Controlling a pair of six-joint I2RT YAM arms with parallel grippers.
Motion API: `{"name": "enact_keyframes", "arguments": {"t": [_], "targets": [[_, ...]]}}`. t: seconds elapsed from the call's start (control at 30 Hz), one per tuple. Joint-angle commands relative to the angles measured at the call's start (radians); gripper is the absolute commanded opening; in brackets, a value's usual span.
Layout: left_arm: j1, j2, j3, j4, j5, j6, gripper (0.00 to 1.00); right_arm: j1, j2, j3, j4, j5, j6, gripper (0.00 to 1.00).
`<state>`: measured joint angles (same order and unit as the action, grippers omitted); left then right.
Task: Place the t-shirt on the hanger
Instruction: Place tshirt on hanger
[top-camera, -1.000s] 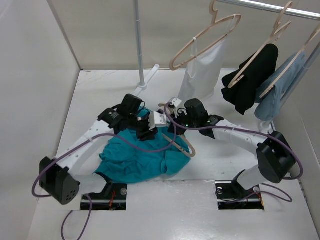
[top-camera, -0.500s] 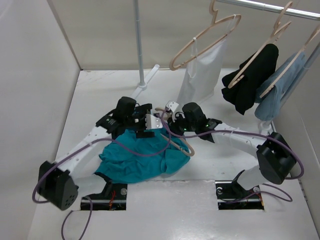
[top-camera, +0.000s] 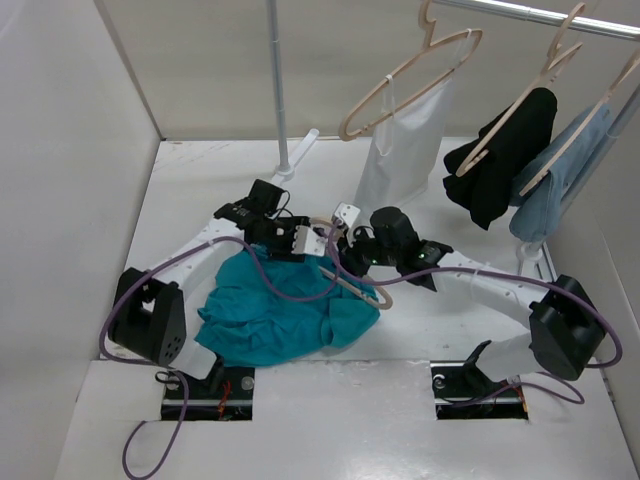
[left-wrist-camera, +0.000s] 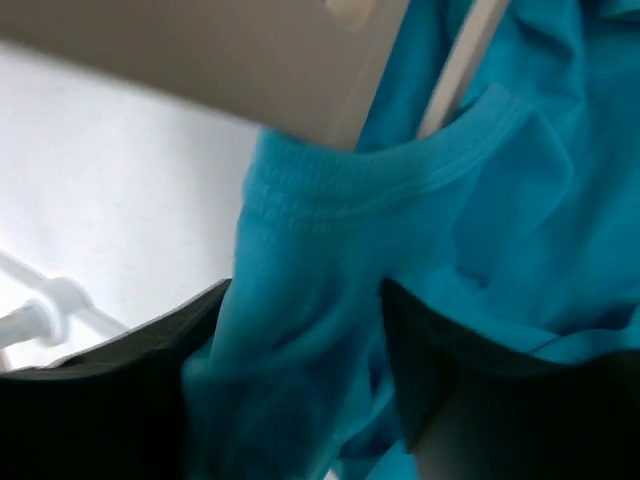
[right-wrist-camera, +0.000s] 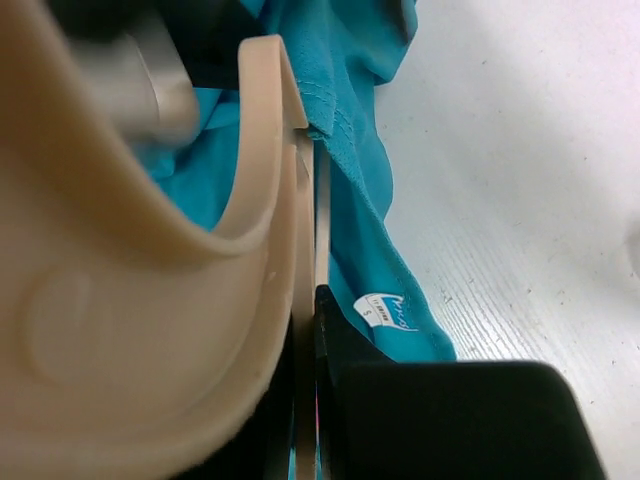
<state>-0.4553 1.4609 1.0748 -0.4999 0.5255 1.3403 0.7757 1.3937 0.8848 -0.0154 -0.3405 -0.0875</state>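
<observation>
The teal t-shirt (top-camera: 265, 320) lies crumpled on the table in front of the left arm. The beige wooden hanger (top-camera: 358, 290) lies slanted across its right side, partly under the cloth. My left gripper (top-camera: 303, 243) is at the shirt's far edge. In the left wrist view, a blurred fold of the t-shirt (left-wrist-camera: 300, 330) below the collar fills the gap between the two black fingers (left-wrist-camera: 500, 410). Whether they pinch it does not show. My right gripper (right-wrist-camera: 306, 340) is shut on the hanger (right-wrist-camera: 150, 330), beside the shirt's white neck label (right-wrist-camera: 385, 312).
A rail at the back right carries a white top (top-camera: 405, 140), a black garment (top-camera: 500, 160) and a pale blue one (top-camera: 560, 185) on similar hangers. A metal pole (top-camera: 280, 90) stands at the back, with walls on the left and behind.
My left arm has swung down and in, and its gripper has shifted slightly back along the shirt's far edge. The right gripper still holds the hanger and has barely moved.
</observation>
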Motion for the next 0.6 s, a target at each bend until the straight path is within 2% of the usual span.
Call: {"name": "enact_keyframes", "arguments": {"t": [0.0, 0.03, 0.13, 0.17, 0.23, 0.33, 0.37, 0.57], "targets": [[-0.025, 0.009, 0.043, -0.112, 0.051, 0.068, 0.47, 0.022, -0.032, 0.025, 0.077, -0.012, -0.027, 0.00], [-0.025, 0.009, 0.043, -0.112, 0.051, 0.056, 0.30, 0.022, -0.032, 0.025, 0.077, -0.012, -0.027, 0.00], [-0.034, -0.013, 0.033, -0.102, 0.042, -0.012, 0.05, 0.022, -0.032, 0.036, 0.077, -0.012, -0.027, 0.00], [-0.034, -0.013, 0.043, -0.101, 0.042, -0.035, 0.00, 0.022, -0.021, 0.036, 0.077, -0.021, -0.027, 0.00], [-0.034, -0.046, 0.043, -0.101, 0.042, -0.052, 0.00, 0.022, -0.012, 0.046, 0.068, -0.031, -0.027, 0.00], [-0.023, -0.120, 0.010, -0.101, 0.042, -0.032, 0.00, 0.022, -0.012, 0.046, 0.040, -0.057, -0.001, 0.42], [-0.023, -0.141, -0.022, -0.101, 0.030, 0.003, 0.00, 0.022, -0.031, 0.046, 0.026, -0.057, 0.011, 0.53], [-0.023, -0.235, -0.108, -0.091, -0.007, 0.088, 0.00, 0.022, -0.198, -0.007, -0.052, -0.009, 0.049, 0.69]]}}
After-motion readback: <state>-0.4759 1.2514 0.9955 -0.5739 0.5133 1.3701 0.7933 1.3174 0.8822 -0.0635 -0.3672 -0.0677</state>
